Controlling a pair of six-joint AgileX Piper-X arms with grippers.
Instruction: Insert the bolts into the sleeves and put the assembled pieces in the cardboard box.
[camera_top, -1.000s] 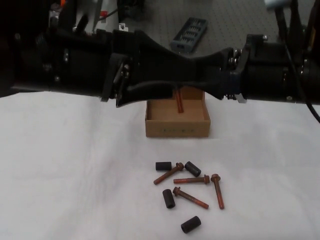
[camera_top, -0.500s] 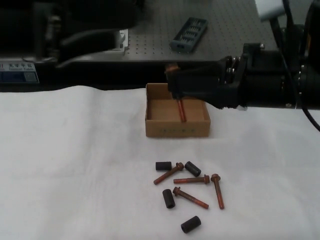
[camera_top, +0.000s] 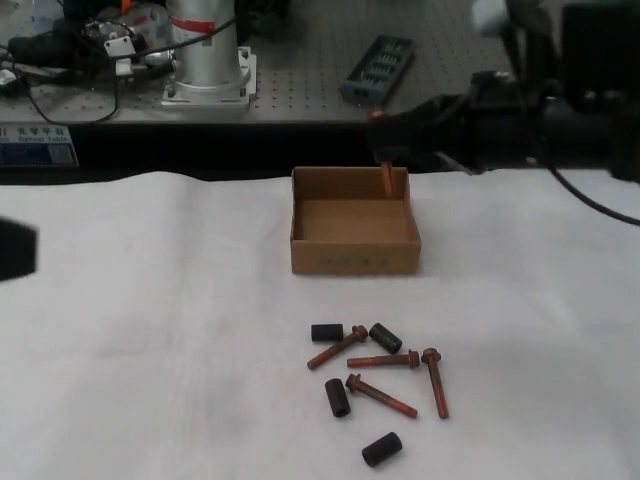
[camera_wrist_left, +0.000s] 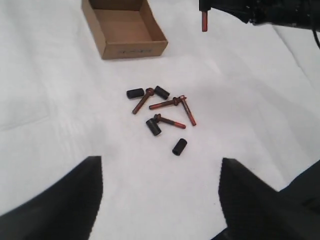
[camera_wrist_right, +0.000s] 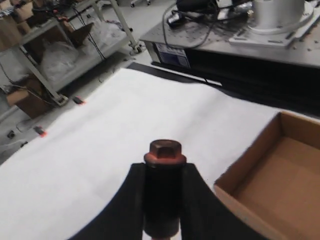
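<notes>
The right gripper, jaws clamped on a rusty hex bolt seated in its black cylindrical sleeve, hangs near the brown cardboard box's far corner, seemingly poised for release. The left gripper's jaws gape empty over loose bolts and sleeves on the white-clothed worktop.

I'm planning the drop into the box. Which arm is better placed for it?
Right. Its gripper holds the sleeved bolt raised near the cardboard box's far rim. The left gripper is open, empty, and well away from the box.
</notes>
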